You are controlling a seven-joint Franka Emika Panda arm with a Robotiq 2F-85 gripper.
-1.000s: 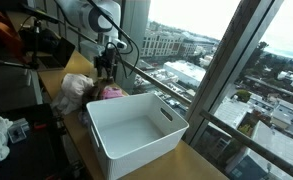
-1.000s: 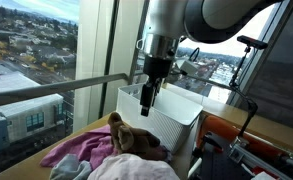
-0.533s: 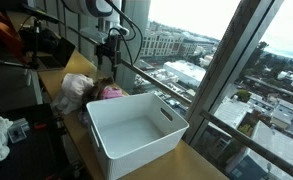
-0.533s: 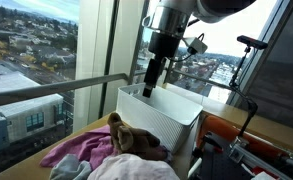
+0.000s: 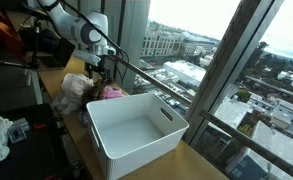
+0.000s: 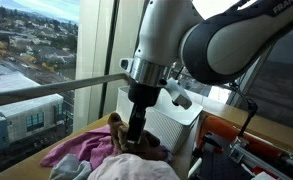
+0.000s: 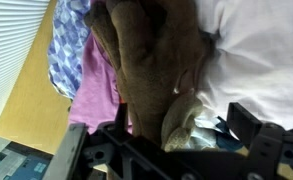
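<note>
pincer (image 6: 134, 133) | spread wide | at brown plush toy (image 7: 146, 60) | clothes pile (image 6: 74, 152) beneath

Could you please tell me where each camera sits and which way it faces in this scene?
Exterior view: beyond the bin, looking over it along the table to the clothes, window on its right; arm and gripper show.
Exterior view: at the clothes end, looking back at the bin, window on its left; arm fills the middle.
Wrist view: looking down close on the clothes; open gripper along the bottom edge.
Shared: both exterior views show bin, clothes and arm, from opposite ends.
</note>
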